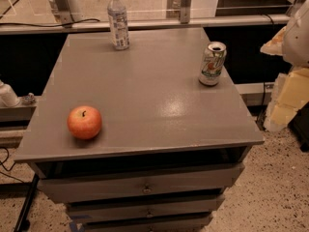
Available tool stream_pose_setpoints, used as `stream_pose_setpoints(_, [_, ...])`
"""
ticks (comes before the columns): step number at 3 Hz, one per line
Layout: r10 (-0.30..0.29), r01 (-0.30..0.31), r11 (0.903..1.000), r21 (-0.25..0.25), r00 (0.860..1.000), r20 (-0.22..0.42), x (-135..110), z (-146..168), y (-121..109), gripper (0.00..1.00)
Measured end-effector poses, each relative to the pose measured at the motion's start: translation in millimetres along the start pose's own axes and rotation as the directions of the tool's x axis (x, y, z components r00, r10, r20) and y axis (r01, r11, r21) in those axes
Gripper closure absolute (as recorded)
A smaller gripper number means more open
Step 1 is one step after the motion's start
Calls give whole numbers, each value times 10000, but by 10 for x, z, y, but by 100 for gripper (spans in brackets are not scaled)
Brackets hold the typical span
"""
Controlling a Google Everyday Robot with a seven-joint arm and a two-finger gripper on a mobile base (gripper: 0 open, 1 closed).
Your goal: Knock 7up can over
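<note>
7up can (212, 63) stands upright, right side of grey drawer cabinet (145, 81)
Apple (84, 122) near left, water bottle (118, 21) far; gripper out of view

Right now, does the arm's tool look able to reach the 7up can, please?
Probably yes: the 7up can stands alone near the right edge of the table, with the apple and bottle far off. The tool is out of view.

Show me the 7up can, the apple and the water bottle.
7up can (212, 64): camera view, label at mid-body.
apple (84, 122): camera view, front skin.
water bottle (119, 27): camera view, label.
gripper: not in view.
</note>
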State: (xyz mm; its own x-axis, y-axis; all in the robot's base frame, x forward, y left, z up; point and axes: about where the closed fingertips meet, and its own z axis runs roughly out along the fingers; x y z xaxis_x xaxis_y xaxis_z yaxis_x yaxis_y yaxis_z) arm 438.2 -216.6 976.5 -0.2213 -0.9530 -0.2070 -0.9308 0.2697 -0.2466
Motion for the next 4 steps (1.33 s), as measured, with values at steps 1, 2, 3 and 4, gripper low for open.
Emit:
stream_pose_setpoints(1, [0, 0, 10000, 0, 10000, 0, 0, 0, 0, 0])
stream_pose_setpoints(2, [24, -29, 9998, 208, 9997, 249, -40, 63, 13, 0])
stream_pose_setpoints(3, [275, -320, 9980, 537, 9963, 818, -47, 304, -87, 0])
stream_pose_setpoints(4, [531, -708, 9913, 1112, 9865, 1548, -9, 550, -360, 0])
